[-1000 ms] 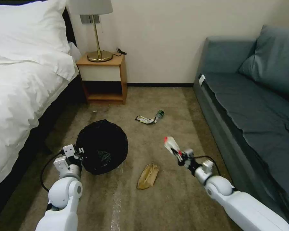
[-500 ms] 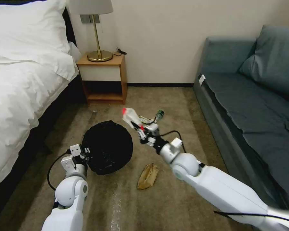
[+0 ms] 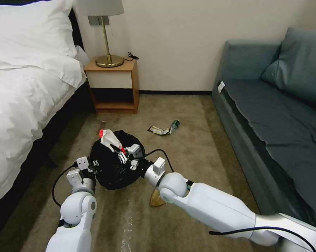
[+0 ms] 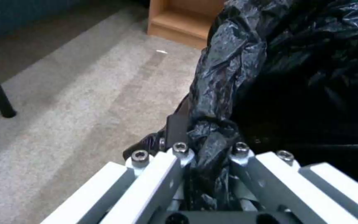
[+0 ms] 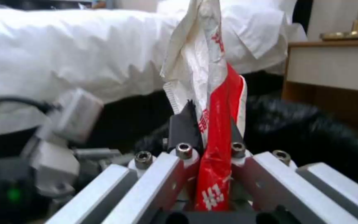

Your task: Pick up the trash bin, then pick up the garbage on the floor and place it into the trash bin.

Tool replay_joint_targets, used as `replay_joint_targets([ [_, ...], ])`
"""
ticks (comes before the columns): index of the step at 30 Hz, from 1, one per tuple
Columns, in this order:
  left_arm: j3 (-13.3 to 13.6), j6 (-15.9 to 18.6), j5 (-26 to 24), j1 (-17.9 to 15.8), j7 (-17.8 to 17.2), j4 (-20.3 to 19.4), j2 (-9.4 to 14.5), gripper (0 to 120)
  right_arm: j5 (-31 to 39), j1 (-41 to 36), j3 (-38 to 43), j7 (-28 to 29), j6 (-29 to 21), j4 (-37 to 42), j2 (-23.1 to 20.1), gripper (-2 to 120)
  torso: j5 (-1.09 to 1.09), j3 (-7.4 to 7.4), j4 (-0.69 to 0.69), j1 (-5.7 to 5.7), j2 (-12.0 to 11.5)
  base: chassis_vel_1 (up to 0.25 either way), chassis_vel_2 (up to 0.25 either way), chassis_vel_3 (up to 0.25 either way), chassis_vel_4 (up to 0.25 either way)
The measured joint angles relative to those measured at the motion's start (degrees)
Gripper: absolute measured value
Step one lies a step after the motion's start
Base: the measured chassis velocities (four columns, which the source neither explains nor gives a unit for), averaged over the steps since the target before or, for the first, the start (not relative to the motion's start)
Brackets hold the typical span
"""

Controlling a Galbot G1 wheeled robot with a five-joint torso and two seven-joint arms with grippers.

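The wrapper is pinched upright between the closed fingers of the right gripper, directly above the mouth of the bin, whose rim is clamped by the left gripper.

The black-bagged trash bin sits tilted above the olive carpet, a crumpled red-and-white snack wrapper upright over its mouth, while the flat dark-and-gold wrapper, green-labelled bottle and brown paper bag lie on the carpet.
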Motion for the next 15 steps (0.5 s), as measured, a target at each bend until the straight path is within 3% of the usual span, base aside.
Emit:
replay_joint_targets([
  [8,0.94,0.20,0.09,0.37,-0.45,-0.80,-0.63,3,-1.11,-1.05,0.03,-0.27,0.72,-3.60,1.76,1,0.00,0.00,0.00,0.00,0.00,0.000,0.000,0.000,0.000],
  [15,0.92,0.45,0.16,0.49,-0.68,-1.39,-0.62,3,-1.44,-1.90,0.32,-0.66,0.72,-4.59,1.60,22,0.01,0.00,0.00,0.00,0.00,0.000,0.000,0.000,0.000],
])
